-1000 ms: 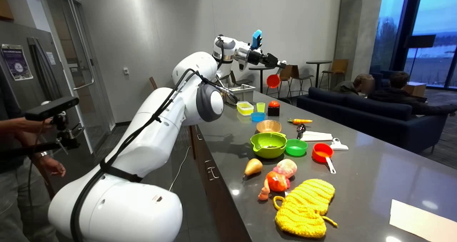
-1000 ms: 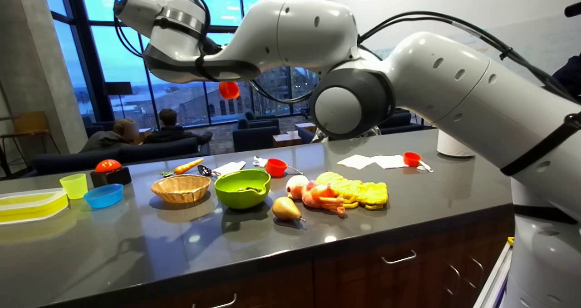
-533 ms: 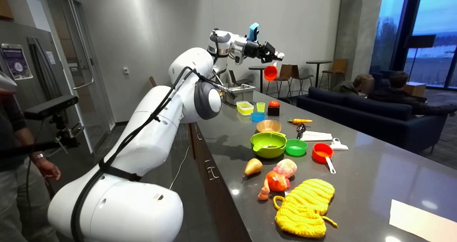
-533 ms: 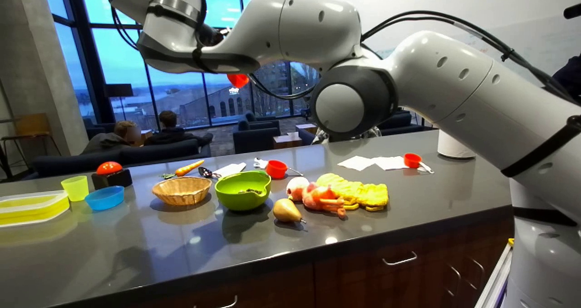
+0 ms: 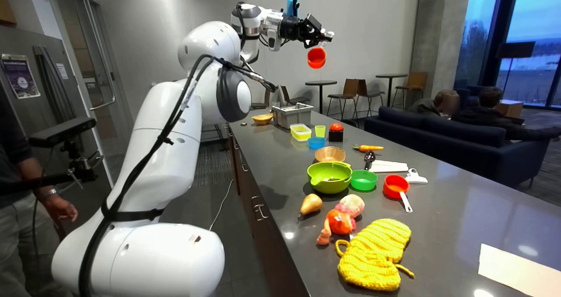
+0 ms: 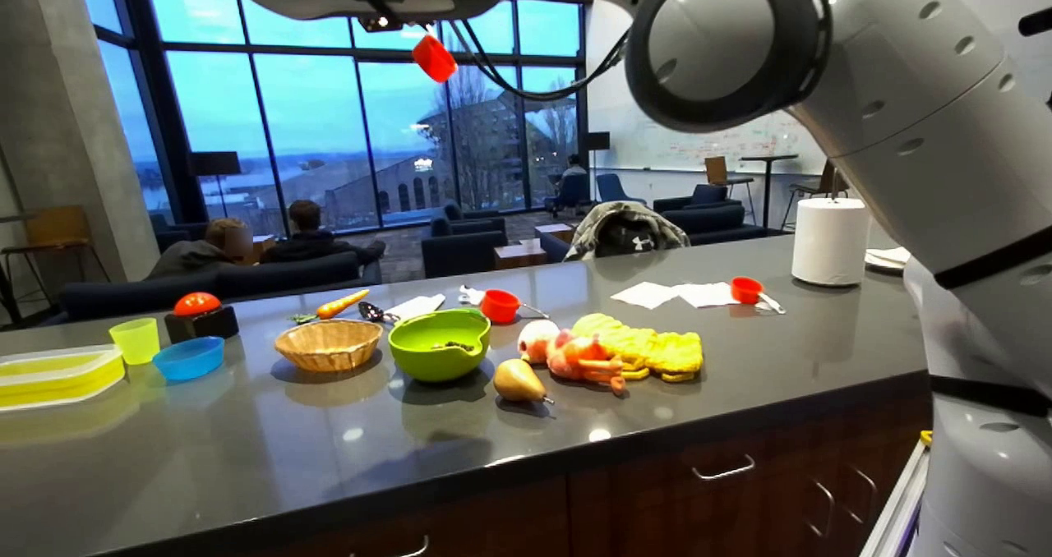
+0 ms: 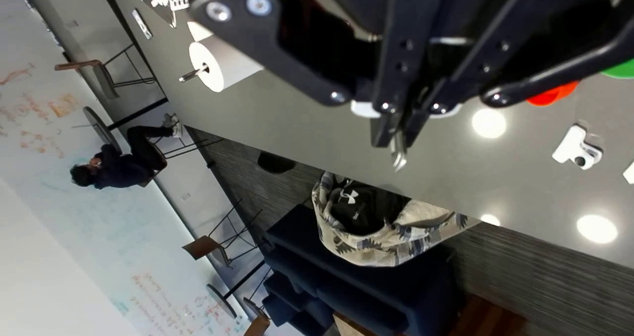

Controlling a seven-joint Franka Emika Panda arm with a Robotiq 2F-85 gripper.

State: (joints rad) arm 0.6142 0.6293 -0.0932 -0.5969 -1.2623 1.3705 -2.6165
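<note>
My gripper (image 5: 325,37) is high above the counter, shut on the handle of a red measuring cup (image 5: 316,58). The cup hangs below the fingers, its mouth facing that camera. Elsewhere the same cup (image 6: 434,58) shows tilted against the window, with the gripper mostly hidden behind the arm. In the wrist view the jaws come down from the top and meet; a thin metallic handle end (image 7: 398,157) sticks out between the fingertips, and the held cup's bowl is out of sight. A similar red cup (image 5: 395,187) with a white handle lies on the counter.
On the counter (image 5: 456,218) are a green bowl (image 5: 329,178), a small green dish (image 5: 363,181), a wicker basket (image 6: 329,345), a pear (image 6: 519,380), a pinkish toy (image 5: 340,221), a yellow knitted piece (image 5: 377,255), a white clip (image 7: 577,146), a paper roll (image 6: 830,241) and a grey bin (image 5: 292,115).
The arm has risen and drawn back, carrying the red cup up and leftward in an exterior view. The grip stays the same, and the objects on the counter have not moved.
</note>
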